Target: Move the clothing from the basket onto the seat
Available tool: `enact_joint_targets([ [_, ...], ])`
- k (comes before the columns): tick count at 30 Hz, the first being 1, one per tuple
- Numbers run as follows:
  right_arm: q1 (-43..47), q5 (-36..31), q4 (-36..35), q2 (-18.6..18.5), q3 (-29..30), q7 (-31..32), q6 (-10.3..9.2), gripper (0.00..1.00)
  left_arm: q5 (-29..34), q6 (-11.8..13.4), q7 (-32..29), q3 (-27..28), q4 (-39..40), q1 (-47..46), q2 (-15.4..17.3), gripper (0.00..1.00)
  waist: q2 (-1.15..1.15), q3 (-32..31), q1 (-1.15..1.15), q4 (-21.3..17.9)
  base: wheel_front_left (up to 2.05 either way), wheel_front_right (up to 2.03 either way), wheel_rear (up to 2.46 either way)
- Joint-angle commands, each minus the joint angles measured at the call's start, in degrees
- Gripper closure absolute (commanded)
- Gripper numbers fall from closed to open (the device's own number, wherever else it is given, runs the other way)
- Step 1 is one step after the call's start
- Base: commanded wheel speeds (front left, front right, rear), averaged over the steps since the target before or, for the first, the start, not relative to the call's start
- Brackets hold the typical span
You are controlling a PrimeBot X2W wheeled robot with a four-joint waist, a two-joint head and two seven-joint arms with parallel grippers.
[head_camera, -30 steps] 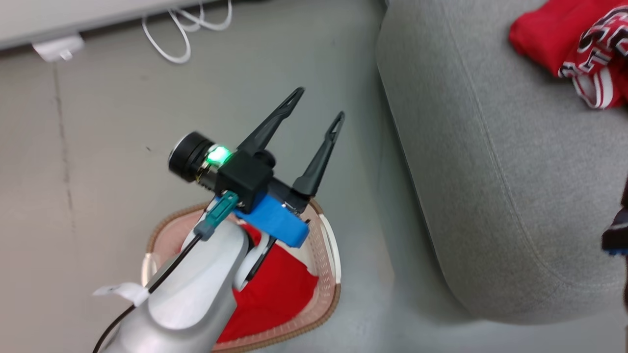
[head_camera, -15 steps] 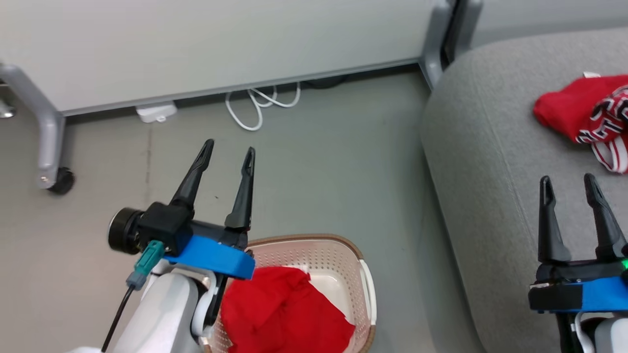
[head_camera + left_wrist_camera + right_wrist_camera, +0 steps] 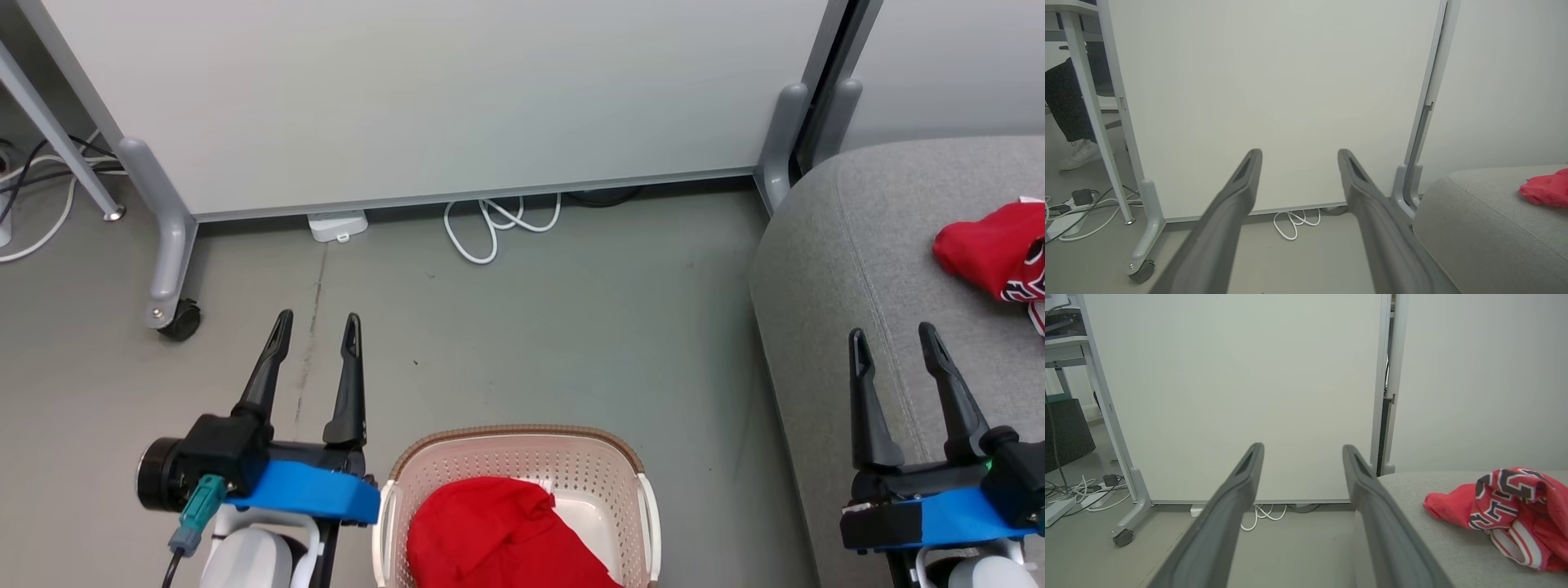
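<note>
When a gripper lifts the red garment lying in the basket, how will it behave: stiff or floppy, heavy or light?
Probably floppy: the red garment lies crumpled in soft folds, so it should hang down from a pinch. Likely light, as it looks like thin cloth. It may snag on the perforated basket and drag it.

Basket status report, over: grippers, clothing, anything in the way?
Left gripper and right gripper open, holding nothing. Plain red garment in basket; lettered garment on seat. No obstacle seen between them.
</note>
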State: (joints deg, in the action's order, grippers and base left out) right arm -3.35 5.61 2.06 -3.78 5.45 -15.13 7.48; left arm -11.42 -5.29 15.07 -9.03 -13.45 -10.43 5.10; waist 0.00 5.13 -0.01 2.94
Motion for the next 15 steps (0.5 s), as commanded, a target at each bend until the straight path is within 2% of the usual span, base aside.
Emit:
enact_joint_targets([
  [1, 1.1, -0.2, 0.4, 0.3, -0.2, 0.0, 0.03, 0.00, 0.7, -0.3, 0.1, 0.8, 0.4, 1.1, -0.3, 0.00, 0.00, -0.6, 0.01, 0.3, 0.00, 0.00, 0.00],
  [15, 3.0, 0.7, 3.4, 0.9, -0.5, 0.0, 0.03, 0.00, 3.0, -1.8, 0.2, 5.4, 1.0, 5.8, -1.8, 0.00, 0.00, -3.3, 0.01, 1.5, 0.00, 0.00, 0.00],
])
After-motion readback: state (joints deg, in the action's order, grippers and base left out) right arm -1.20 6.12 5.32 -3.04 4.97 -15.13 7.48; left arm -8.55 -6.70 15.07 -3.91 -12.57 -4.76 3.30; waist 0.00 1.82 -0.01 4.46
